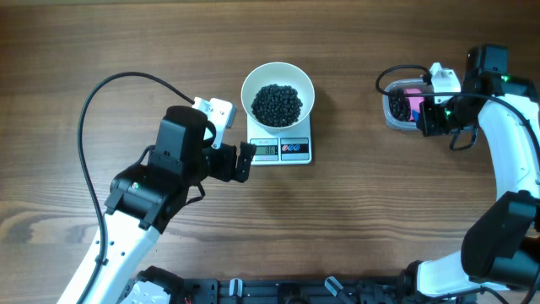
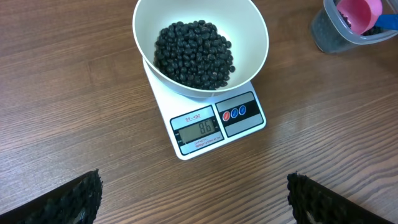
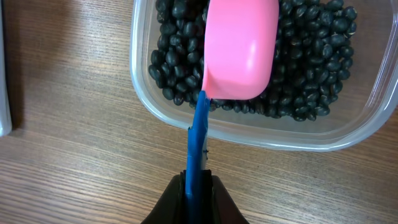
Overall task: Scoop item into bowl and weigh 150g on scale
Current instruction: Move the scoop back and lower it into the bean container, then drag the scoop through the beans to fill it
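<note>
Overhead view: bowl (image 1: 251, 97) of black beans (image 1: 278, 105) sitting on the scale (image 1: 291, 150), middle of the tabletop (image 1: 101, 42).
Left hand (image 1: 245, 160) hangs just beside the scale's front, fingers spread wide, holding nothing. Right hand (image 3: 198, 186) is pinched tight on the blue handle (image 3: 198, 134) of the pink scoop (image 3: 241, 46), whose cup is down in the clear tub (image 3: 249, 134) of more beans, well apart from the scale.

Found bare wood between the spread jaws of the left gripper (image 2: 196, 202) and straight ahead of them, with open passage up to the scale (image 2: 211, 124). Blocked beyond by the bowl (image 2: 200, 43) atop it. Ahead of the right gripper (image 3: 198, 186), pinched on a blue handle (image 3: 198, 137) — met the tub wall (image 3: 261, 134), then the pink scoop (image 3: 241, 50) over the beans (image 3: 311, 74).
</note>
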`<action>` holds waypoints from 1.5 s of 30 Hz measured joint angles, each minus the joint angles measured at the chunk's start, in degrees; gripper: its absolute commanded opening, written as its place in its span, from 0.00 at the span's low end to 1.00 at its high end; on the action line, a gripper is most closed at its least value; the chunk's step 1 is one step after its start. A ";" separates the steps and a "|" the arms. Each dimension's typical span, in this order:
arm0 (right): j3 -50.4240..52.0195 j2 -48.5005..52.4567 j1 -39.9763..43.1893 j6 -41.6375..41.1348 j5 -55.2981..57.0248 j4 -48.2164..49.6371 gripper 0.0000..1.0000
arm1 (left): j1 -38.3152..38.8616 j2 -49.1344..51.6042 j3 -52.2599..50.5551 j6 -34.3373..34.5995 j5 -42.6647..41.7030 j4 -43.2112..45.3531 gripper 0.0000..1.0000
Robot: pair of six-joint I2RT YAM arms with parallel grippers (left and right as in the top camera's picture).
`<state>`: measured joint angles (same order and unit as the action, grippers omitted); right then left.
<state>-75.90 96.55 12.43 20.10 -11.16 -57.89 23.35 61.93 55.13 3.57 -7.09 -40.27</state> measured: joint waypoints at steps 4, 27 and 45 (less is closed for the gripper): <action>0.00 -0.02 0.00 1.03 -0.44 -0.68 0.04 | 0.00 0.00 0.00 0.00 0.00 0.00 1.00; 0.00 -0.02 3.69 6.86 -9.07 -3.26 0.04 | 0.00 0.00 0.00 0.00 0.02 0.00 1.00; 0.00 0.00 9.20 4.39 -14.78 -3.41 0.04 | 0.00 0.00 0.00 0.00 0.00 0.00 1.00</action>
<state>-75.90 96.55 21.63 24.49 -25.93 -61.30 23.35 61.93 55.13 3.57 -7.09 -40.27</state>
